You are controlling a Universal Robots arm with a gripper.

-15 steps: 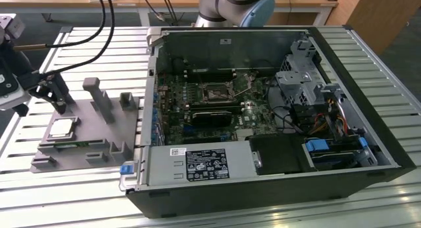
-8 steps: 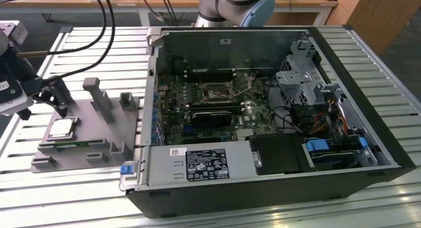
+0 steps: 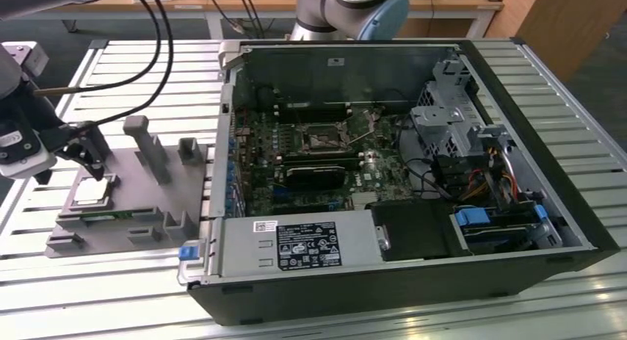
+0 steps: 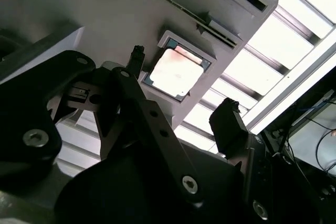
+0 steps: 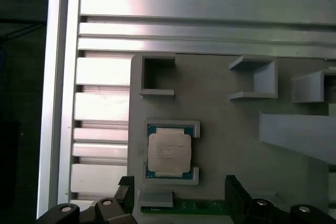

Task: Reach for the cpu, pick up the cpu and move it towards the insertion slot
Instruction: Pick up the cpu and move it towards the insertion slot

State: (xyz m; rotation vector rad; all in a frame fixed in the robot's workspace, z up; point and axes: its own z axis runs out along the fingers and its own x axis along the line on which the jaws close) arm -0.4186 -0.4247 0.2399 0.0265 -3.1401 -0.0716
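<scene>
Gripper is nearest the lens in both wrist views: jaws apart, nothing between them. Its black fingers hang either side of the cpu and above it, no contact.

Containers:
- grey fixture plate: the cpu lies flat in a square pocket, held by raised corner lips. A green board edge sits just beside the pocket on the gripper side.
- open computer case: lies on its side, just beside the plate on the exterior view's right. The motherboard is inside, with the insertion slot near its middle — dark square, shiny frame, well apart from the cpu. A black finned card is just beside the slot, a silver power supply box fills the near corner, and a drive cage with cables is on the exterior view's right.

cpu: silvery square lid, faint print, thin teal rim; glare washes it out in the second wrist view.

Plate and case both rest on a slatted aluminium table. Black cables loop over it — arm base and a wooden table behind.
</scene>
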